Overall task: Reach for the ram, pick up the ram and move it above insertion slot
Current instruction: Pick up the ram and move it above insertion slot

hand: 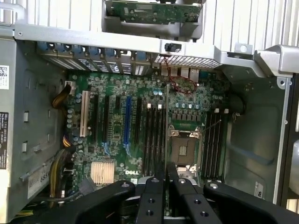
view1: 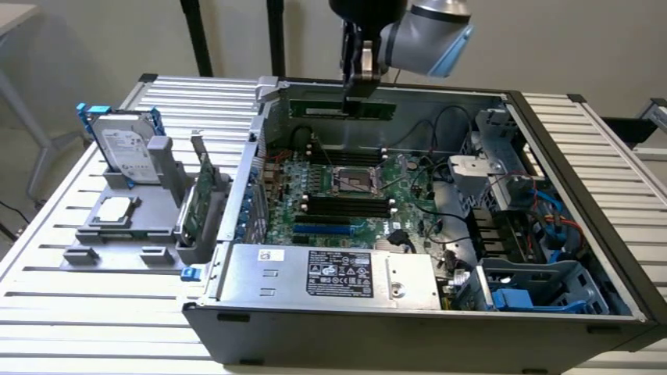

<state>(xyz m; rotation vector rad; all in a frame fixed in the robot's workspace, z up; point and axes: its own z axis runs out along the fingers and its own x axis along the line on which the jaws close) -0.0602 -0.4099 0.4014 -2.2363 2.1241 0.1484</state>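
My gripper (view1: 354,92) hangs above the far side of the open computer case (view1: 417,328) and is shut on the ram (view1: 312,108), a long thin green stick held level over the motherboard (view1: 333,223). In the wrist view the ram (hand: 167,121) is seen edge-on as a thin line running out from between the black fingers (hand: 153,191), which are closed tight around it. Below lie the black memory slots (hand: 152,140) on one side of the processor socket (hand: 182,147), with more slots (hand: 212,140) on its other side. The same slots (view1: 344,207) show in the exterior view.
On the exterior view's left a grey fixture holds a silver-topped hard drive with blue rails (view1: 125,144) and an upright green card (view1: 208,195). Inside the case are the power supply (view1: 333,273), loose cables (view1: 443,226) and a blue drive cage (view1: 542,289).
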